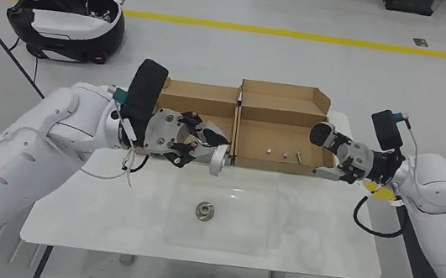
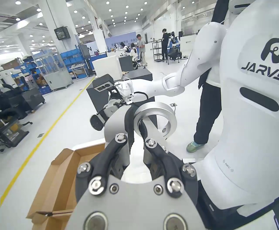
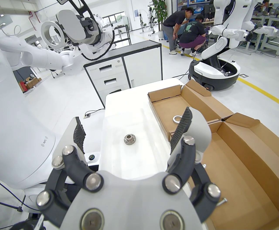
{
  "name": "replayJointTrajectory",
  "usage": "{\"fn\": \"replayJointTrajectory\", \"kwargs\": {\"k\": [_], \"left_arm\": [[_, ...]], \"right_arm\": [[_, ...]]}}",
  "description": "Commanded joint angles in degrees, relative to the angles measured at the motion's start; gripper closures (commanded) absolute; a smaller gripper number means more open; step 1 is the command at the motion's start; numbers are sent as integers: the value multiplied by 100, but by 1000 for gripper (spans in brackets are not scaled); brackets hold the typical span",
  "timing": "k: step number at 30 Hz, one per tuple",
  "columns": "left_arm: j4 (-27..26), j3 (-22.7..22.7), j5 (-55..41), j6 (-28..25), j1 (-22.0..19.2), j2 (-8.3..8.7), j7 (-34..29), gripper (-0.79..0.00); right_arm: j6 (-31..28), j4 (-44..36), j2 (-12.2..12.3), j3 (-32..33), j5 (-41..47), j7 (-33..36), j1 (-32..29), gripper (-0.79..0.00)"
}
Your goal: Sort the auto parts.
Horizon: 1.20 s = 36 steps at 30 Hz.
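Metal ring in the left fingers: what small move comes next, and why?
Probably keep hold of the metal ring and swing it left, away from over the left box: the left gripper holds it by the box's front edge, and a similar ring already lies inside.

We get bright, even light from rows of ceiling lights (image 2: 112, 16), so shadows stay soft and faint. The glossy white table (image 1: 112, 209) throws some glare and the metal ring (image 2: 157, 107) catches highlights. Both wrist views bend straight lines near their edges, fisheye style.
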Motion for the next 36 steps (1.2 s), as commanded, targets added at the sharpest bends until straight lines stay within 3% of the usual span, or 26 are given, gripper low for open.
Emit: {"fn": "replayJointTrajectory", "kwargs": {"k": [1,7,20,36], "left_arm": [[0,0,-1,0,0,0,1,0],[-46,-13,-38,77,40,-10,65,0],[-699,-371,-678,0,733,-192,2105,0],[-883,-692,302,0,1590,-371,4209,0]], "right_arm": [[0,0,0,0,0,0,0,-785],[0,0,0,0,0,0,0,-785],[0,0,0,0,0,0,0,-785],[0,0,0,0,0,0,0,-785]]}}
